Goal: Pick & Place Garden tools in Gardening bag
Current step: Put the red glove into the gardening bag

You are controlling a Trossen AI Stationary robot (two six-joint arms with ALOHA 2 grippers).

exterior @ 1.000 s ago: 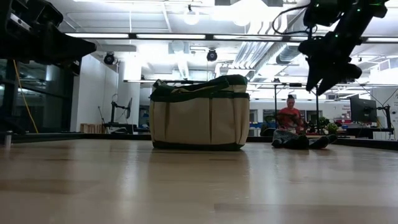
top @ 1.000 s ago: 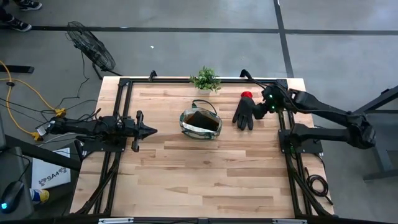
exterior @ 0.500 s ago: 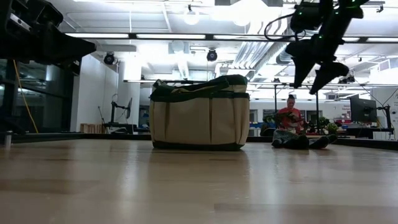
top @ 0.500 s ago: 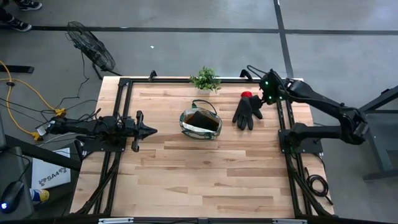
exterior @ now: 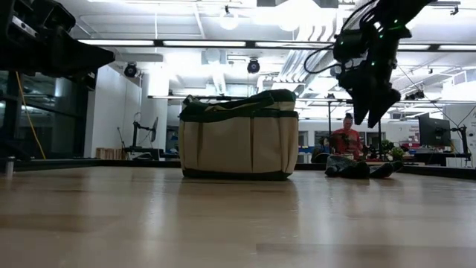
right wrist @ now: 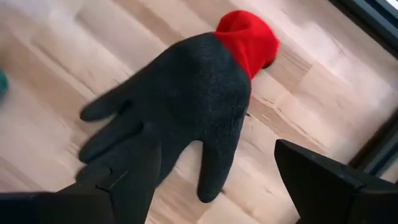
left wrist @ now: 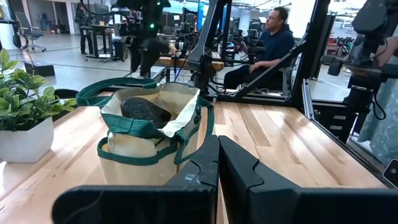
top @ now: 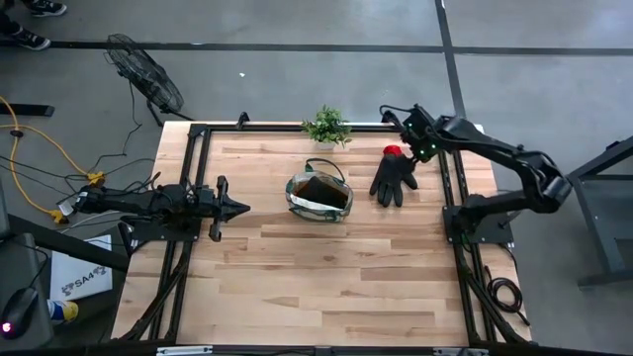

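A black glove with a red cuff lies flat on the wooden table, right of the gardening bag. The glove fills the right wrist view. My right gripper hangs open above the glove's thumb side, pointing steeply down, with its fingers on either side of the glove and clear of it. In the low view my right gripper is well above the tabletop. The bag stands upright with a dark thing inside. My left gripper waits shut at the table's left.
A small potted plant stands at the far edge, behind the bag. Black frame rails run along the table's left and right sides. A person sits in the room beyond the table. Bare wood lies toward the near edge.
My right gripper has shifted a little toward the table's far edge, staying near the glove. Meanwhile it has rolled about its own axis and opened wider. The glove and the bag have stayed put.
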